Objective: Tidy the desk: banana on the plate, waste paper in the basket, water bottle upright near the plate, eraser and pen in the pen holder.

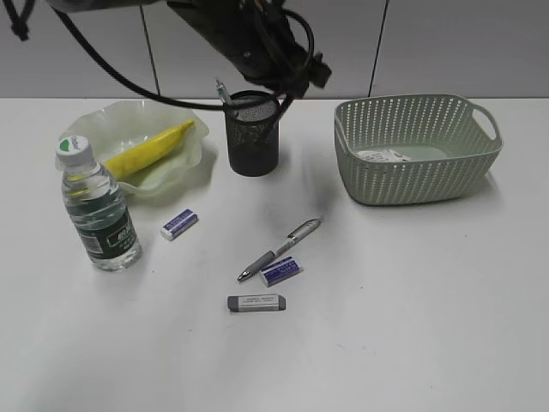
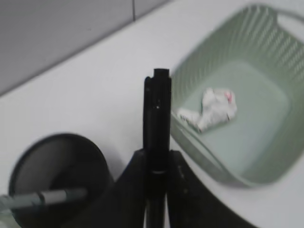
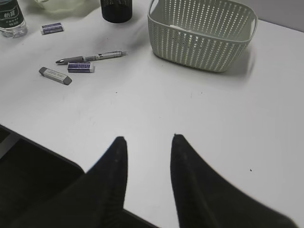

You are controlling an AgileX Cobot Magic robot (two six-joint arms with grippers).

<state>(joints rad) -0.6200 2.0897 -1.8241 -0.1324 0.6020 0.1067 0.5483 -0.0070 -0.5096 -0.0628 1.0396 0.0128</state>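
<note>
Your left gripper (image 2: 156,164) has its jaws clamped on a black pen (image 2: 156,123) above the pen holder (image 1: 252,133). Right gripper (image 3: 147,145): jaws apart, empty, over bare bench (image 3: 213,118). Silver pen (image 1: 279,249) and erasers lie at 6 o'clock of the holder; paper (image 2: 211,109) is in the basket (image 1: 416,150).

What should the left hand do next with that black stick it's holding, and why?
Probably shift the black pen sideways over the mouth of the pen holder, then lower it in. The left hand is shut on the pen, and in its wrist view the holder sits off to the lower left rather than beneath it. A grey pen already lies inside.
</note>
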